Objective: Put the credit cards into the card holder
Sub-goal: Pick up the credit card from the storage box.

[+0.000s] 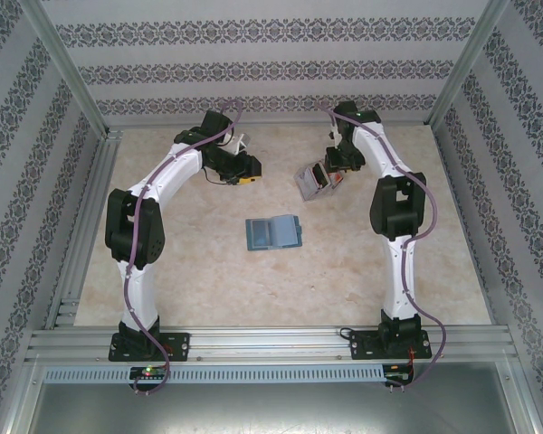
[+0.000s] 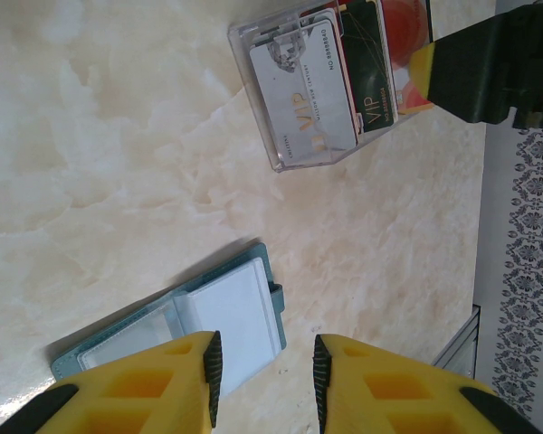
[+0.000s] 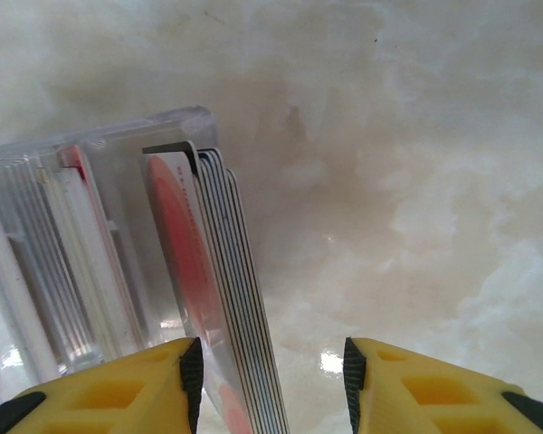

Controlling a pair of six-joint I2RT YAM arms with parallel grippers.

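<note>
The wallet [image 1: 273,232] lies open and flat, pockets up, on the table [image 1: 208,280]. From above, its long axis runs across the table from one arm's side to the other, a little skewed. It sits between the two arms, nearer their bases than either gripper.

The left gripper [image 2: 267,366] hovers with its jaws apart and nothing between them. In its wrist view the wallet slants up from lower left, one end hidden behind the left finger [image 2: 163,380]. Its clear pocket reaches just past that fingertip.

Beyond the wallet, well off the left gripper's tips, stands the clear stand [image 2: 281,161]. It holds cards [image 2: 303,95]: a silver one and a dark one, both marked VIP, with a red one behind.

The right gripper [image 3: 270,362] is at the stand with its jaws spread. A stack of cards stands on edge between its fingers, close beside the left one and well clear of the right. The stack's thin edges run straight away from the gripper and lean slightly left, with a red face on the left side.

The table is glossy beige marble. Wallpaper with dark floral bands lines three sides, inside a frame [image 1: 72,68] of aluminium rails.
</note>
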